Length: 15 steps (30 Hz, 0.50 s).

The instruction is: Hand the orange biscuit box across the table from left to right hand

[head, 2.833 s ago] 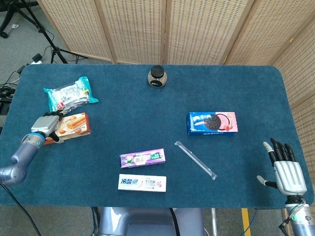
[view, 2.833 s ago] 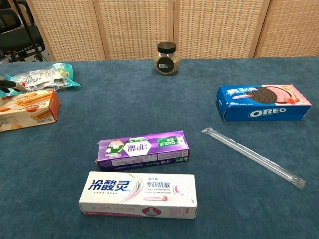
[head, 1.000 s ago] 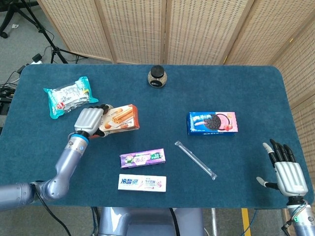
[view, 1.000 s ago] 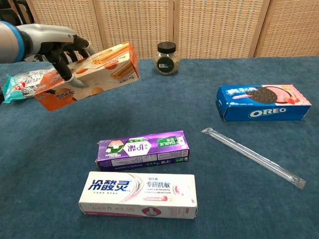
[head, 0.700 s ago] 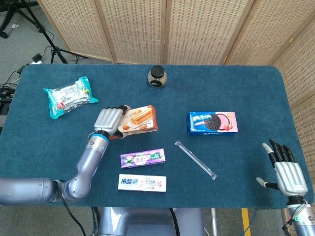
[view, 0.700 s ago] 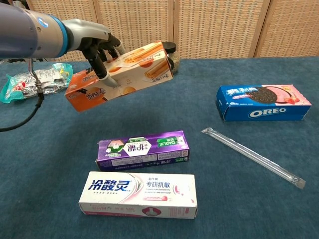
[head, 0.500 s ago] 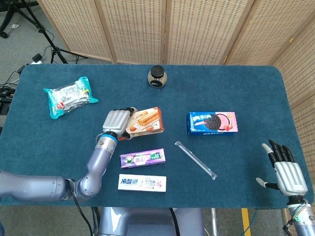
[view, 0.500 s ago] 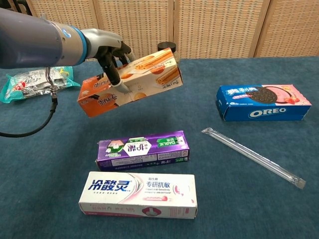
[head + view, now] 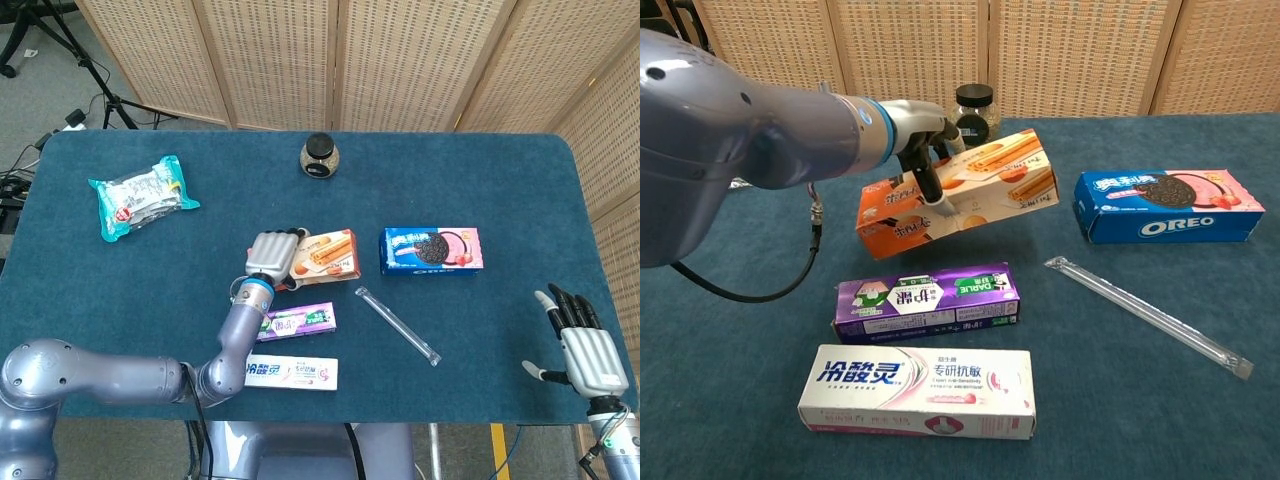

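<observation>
My left hand [image 9: 272, 257] [image 9: 926, 152] grips the orange biscuit box [image 9: 325, 255] [image 9: 970, 195] and holds it in the air above the middle of the table, tilted with its right end higher. The box hangs above the purple box and just left of the blue Oreo box [image 9: 431, 249] [image 9: 1168, 206]. My right hand [image 9: 583, 350] is open at the table's near right corner, fingers spread, far from the box. It shows only in the head view.
A purple box [image 9: 296, 321] [image 9: 927, 301] and a white toothpaste box [image 9: 289, 372] [image 9: 917, 391] lie near the front edge. A clear plastic stick [image 9: 397, 325] [image 9: 1150, 315] lies right of them. A dark-lidded jar [image 9: 319, 157] [image 9: 973, 112] stands at the back; a snack bag [image 9: 141, 193] lies far left.
My left hand picked the orange box up from the left side and has carried it rightward to the table's middle. The right hand has stayed still.
</observation>
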Available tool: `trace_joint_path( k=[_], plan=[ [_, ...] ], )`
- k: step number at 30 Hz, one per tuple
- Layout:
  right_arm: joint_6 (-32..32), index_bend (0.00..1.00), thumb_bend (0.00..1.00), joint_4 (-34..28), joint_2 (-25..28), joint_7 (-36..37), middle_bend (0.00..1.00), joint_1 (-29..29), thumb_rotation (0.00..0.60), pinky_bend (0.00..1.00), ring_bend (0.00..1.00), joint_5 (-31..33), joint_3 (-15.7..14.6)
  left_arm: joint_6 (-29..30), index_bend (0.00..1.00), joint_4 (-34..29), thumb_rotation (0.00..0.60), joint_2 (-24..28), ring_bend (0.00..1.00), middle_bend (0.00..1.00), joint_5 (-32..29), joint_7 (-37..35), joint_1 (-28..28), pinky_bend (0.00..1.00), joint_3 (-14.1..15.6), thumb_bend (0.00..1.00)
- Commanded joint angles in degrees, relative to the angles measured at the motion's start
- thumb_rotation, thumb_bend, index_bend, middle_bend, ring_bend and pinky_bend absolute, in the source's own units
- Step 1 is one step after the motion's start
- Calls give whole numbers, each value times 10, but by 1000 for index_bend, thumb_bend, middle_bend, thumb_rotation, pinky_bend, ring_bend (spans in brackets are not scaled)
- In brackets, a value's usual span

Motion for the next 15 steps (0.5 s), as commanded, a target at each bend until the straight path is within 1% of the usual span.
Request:
trace_joint_path(
  k=[1,3,4,6,7,8,10,11,15],
  plan=[
    [-2,45,92,1,0,0,0,1,600,0,0,1,0,-6,617,17,600,-20,350,284,10,-7,-7,303,-4,495],
    [-3,45,92,2,-1,0,0,1,600,0,0,2,0,-7,616,22,600,-27,339,267,14,-9,-9,303,-4,482],
    [-3,45,92,2,-1,0,0,1,600,0,0,2,0,-9,599,25,600,-31,308,230,16,-10,-9,297,-3,461],
    [-1,45,92,2,-1,0,0,1,600,0,0,1,0,-13,500,29,600,-38,188,116,20,-10,-9,214,1,408],
    [-1,45,92,2,-1,1,0,1,600,0,0,1,1,-15,411,29,600,-40,101,51,22,-9,-9,131,3,373],
    [1,45,92,2,-2,1,0,1,600,0,0,1,1,-17,331,29,600,-41,36,12,23,-7,-9,56,6,343],
    [4,45,92,2,-3,2,0,0,600,0,0,-1,1,-19,253,28,600,-42,1,0,25,-6,-9,6,8,308],
    [5,45,94,2,-3,2,0,0,600,0,0,-3,1,-18,226,28,600,-42,0,0,30,-6,-8,0,9,293],
    [6,45,97,3,-4,1,0,0,600,0,0,-3,0,-8,168,31,600,-45,0,0,54,-11,-4,0,13,259]
  ],
)
